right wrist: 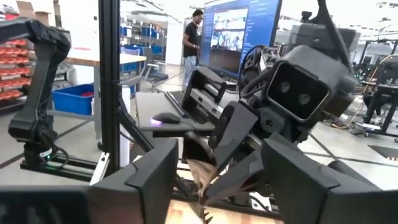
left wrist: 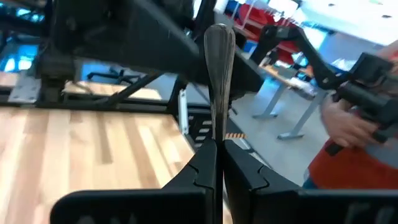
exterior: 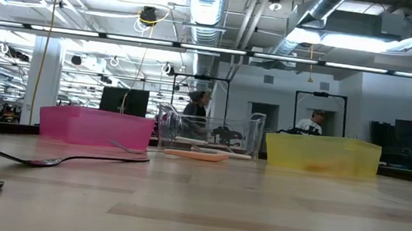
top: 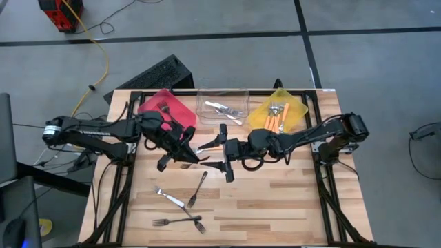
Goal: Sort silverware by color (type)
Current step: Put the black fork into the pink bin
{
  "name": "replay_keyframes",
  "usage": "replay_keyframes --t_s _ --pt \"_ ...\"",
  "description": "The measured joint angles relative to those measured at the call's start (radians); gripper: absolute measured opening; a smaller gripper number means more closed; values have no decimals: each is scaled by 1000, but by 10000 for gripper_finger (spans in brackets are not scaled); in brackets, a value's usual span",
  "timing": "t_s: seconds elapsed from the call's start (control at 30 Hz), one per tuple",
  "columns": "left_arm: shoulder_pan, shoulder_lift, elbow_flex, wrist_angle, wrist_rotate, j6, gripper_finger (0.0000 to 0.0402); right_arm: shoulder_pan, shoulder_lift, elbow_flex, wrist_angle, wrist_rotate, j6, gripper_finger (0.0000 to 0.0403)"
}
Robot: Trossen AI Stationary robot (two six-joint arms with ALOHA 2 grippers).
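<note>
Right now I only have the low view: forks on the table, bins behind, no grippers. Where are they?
Observer: Above your frame. The left gripper and right gripper face each other mid-table, in front of the clear bin.
Operator: Is either one holding anything?
Observer: The left gripper is shut on a fork, gripping its handle.
Operator: And the right?
Observer: Open wide, with that fork's tines pointing toward it.

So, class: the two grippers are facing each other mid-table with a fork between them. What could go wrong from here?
1. The left gripper pinches only the dark fork edge-on; it could slip or swivel.
2. The open right gripper sits close opposite; a misjudged approach could knock the fork loose or bump the fingers together.
</note>
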Motion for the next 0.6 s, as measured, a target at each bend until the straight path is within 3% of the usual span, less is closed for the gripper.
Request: replay_keyframes --t_s 0.2,0.4,0.6 --pt "13 12 0 37 40 -8 0 1 0 0 -43 0 8 174" --pt "32 6 0 59 52 -6 0 1 0 0 -49 -4 8 33" --pt "52 7 0 47 52 -4 0 -3 -3 -1 -75 -7 84 16"
